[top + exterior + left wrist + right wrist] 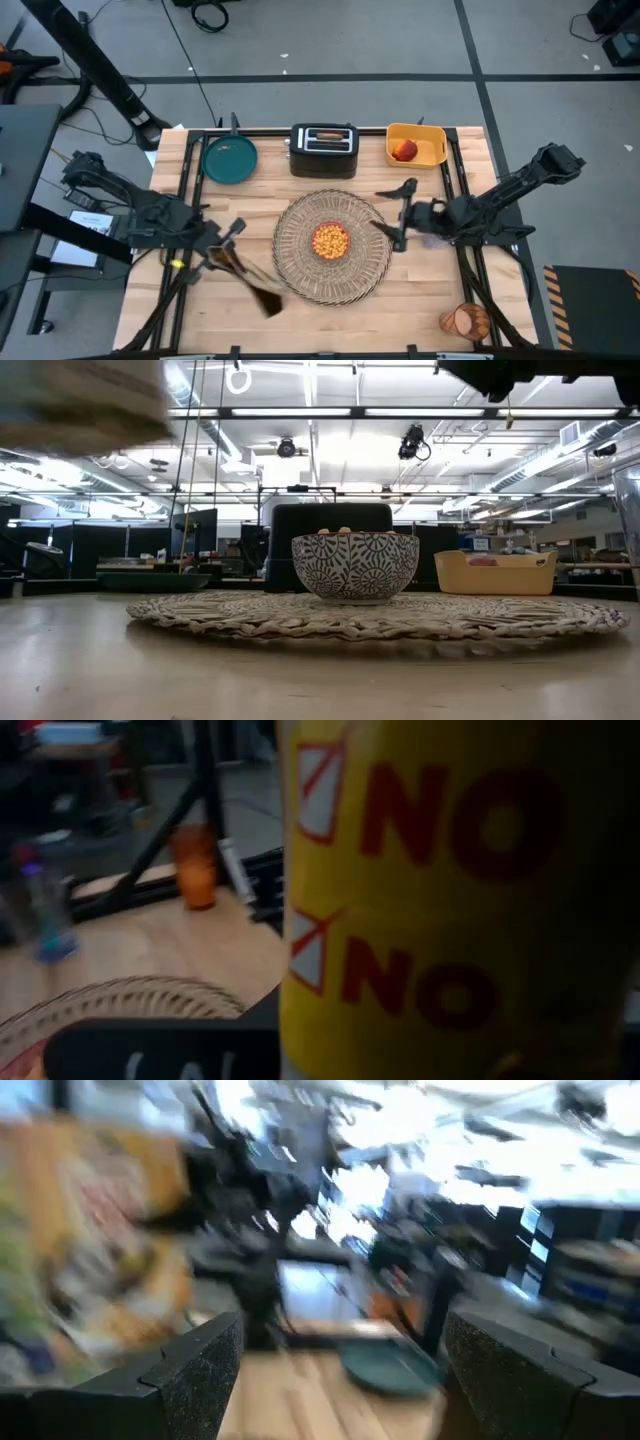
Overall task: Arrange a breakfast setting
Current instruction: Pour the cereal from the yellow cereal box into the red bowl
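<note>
High view: cereal bowl (330, 241) between both arms; right jaws wide, left's state unclear.

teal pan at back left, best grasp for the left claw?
Take the teal pan by its raised rim, on the edge nearest the left claw, coming in low from the table's front. It lies flat, so only the rim or handle offers a pinch; the toaster crowds its right side. The left claw seems to be gripping a yellow bag, so free it first.

Bright overhead lights; wrist views motion-blurred.
</note>
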Robot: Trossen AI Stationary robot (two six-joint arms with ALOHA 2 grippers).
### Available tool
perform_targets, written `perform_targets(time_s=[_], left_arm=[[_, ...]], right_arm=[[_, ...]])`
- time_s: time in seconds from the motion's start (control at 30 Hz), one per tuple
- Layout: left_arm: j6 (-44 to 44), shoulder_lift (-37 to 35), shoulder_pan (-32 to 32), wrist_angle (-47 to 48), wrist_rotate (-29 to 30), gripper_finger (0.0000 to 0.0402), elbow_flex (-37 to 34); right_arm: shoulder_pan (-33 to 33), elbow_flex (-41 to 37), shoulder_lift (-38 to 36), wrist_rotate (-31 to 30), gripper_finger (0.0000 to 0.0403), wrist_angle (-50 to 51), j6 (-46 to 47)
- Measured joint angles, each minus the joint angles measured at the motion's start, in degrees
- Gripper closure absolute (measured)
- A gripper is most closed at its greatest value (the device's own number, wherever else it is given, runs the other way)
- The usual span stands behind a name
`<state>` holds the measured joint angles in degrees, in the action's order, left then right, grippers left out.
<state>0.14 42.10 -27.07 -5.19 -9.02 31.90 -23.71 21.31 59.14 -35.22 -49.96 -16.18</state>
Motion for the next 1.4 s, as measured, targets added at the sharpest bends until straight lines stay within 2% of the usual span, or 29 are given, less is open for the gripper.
perform_targets(time_s=[0.1, 0.2, 0.3, 0.57, 0.67, 0.77, 0.93, 1.1, 1.27, 1.4], left_arm=[[2.04, -5.33, 0.59, 6.04, -3.19, 0.0345, -0.55], [4.37, -10.51, 1.81, 12.09, -5.56, 0.0345, -0.55], [6.46, -13.48, 3.11, 14.05, -9.98, 0.0345, -0.48], [3.28, -14.35, 6.07, 19.33, -24.84, 0.0345, -0.51], [1.81, -14.13, 6.39, 19.44, -32.86, 0.0347, -0.91], [0.59, -14.47, 6.31, 17.64, -39.64, 0.0351, -2.61], [-2.28, -14.24, 6.23, 13.48, -40.93, 0.0351, -6.72], [-2.37, -14.39, 4.76, 4.5, -41.81, 0.0351, -10.4], [-2.73, -14.37, 1.98, 0.39, -41.67, 0.0351, -15.77], [-4.62, -14.4, -0.72, -8.31, -38.43, 0.0351, -21.02]], right_arm=[[-0.68, 6.35, 6.39, -2.5, 0.0055, 4.24, -0.5], [-0.67, 12.78, 12.69, -2.13, 0.0055, 4.85, -1.13], [-0.65, 17.71, 17.67, -1.49, 0.0055, 5.6, -1.03], [-1.97, 23.18, 26.86, -1.18, 0.0055, 6.03, 7.97], [-3.42, 24.68, 30.1, -1.62, 0.0055, 6.09, 8.66], [-5.04, 27.78, 32.78, -4.67, 0.0055, 6.76, 7.49], [-6.75, 34.2, 33.52, -5.59, 0.0055, 10.03, 6.12], [-7.73, 39.1, 33.5, -5.64, 0.0055, 13.12, 6.1], [-8.1, 41.3, 33.5, -5.66, 0.0055, 13.64, 7.17], [-8.1, 41.38, 33.56, -6.0, 0.0055, 14.06, 10.28]])
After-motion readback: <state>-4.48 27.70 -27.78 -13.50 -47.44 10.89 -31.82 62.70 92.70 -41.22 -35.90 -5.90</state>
